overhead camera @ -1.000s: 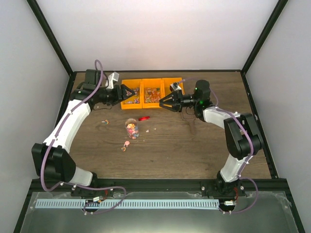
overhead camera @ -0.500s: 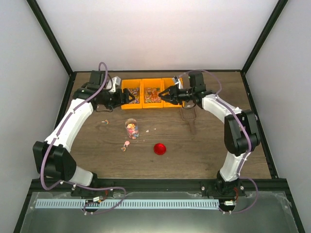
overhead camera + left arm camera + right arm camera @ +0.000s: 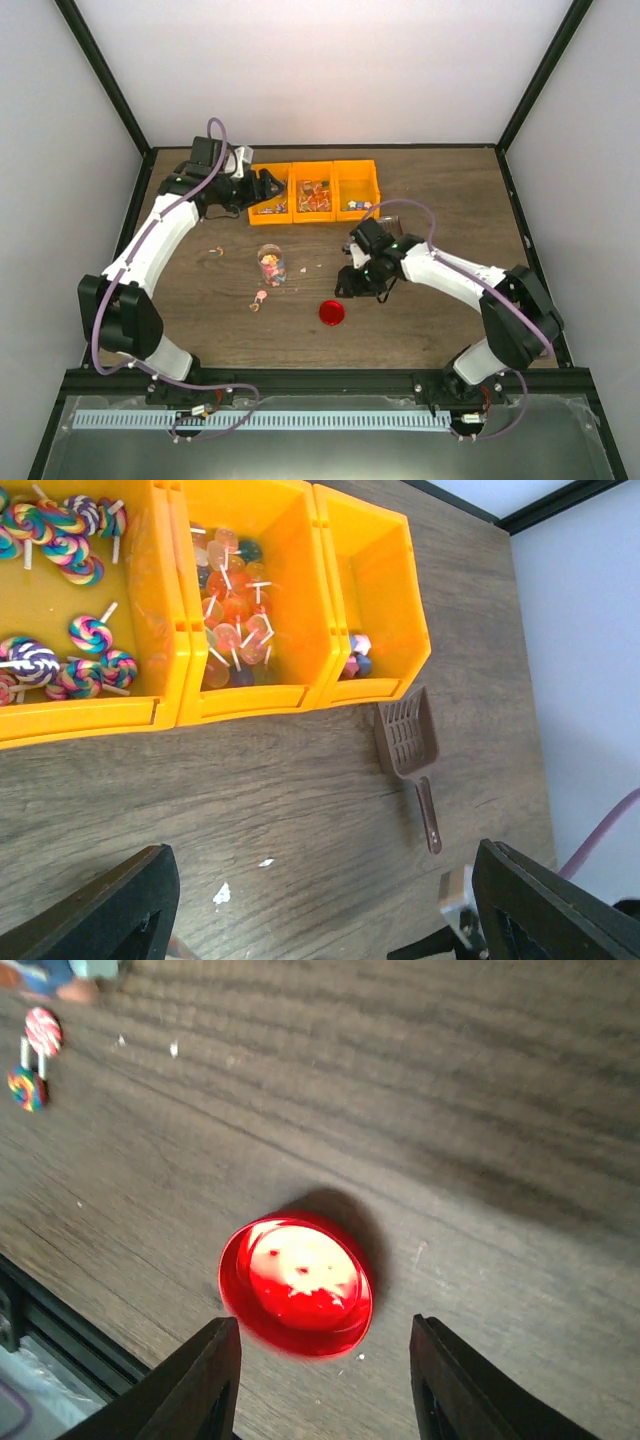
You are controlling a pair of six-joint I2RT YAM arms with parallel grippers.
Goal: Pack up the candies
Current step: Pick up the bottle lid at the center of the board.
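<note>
With the right pincer (image 3: 325, 1370) spread wide just above the round red plastic lid (image 3: 296, 1285), and the tiny multicoloured candies (image 3: 271, 268) in the small clear jar (image 3: 270, 255) beyond-left of that lid, an off-centre closing could flick the lid away.

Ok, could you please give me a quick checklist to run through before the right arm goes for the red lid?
1. Right gripper open: ok, jaws apart.
2. Red lid lined up between its fingers, nothing on it: ok.
3. Jar upright: ok.
4. Jar full enough to close: cannot tell.
5. Loose lollipops off the table: not ok, they lie near the jar.
6. Left gripper clear of the jar: ok, open above the orange bins.
</note>
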